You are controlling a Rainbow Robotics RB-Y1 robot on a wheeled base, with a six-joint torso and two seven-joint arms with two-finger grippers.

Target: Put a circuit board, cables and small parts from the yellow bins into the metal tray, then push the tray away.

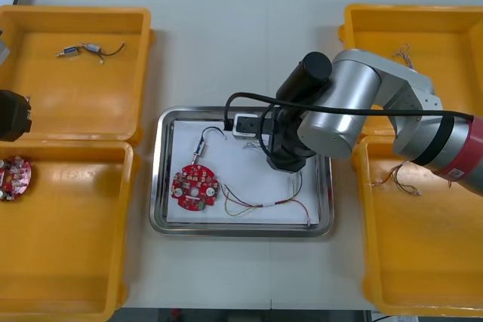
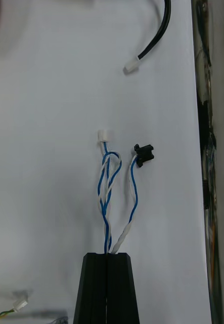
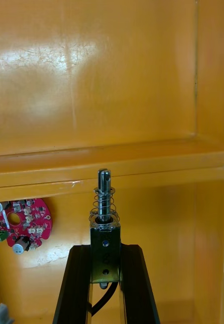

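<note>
Blue-white cable [image 2: 107, 197] clamped by right end effector [image 2: 107, 255] over frame-centre tray [image 1: 155, 186]; left end effector [image 3: 105, 248] grips small metal part [image 3: 104, 210].

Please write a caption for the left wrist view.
Left gripper, jaws shut on a small metal part, over a yellow bin.

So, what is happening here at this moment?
The right end effector is shut on a twisted blue and white cable over the metal tray, where a red circuit board and a red and yellow cable already lie. The left end effector, above the left yellow bins, holds a small metal part.
</note>
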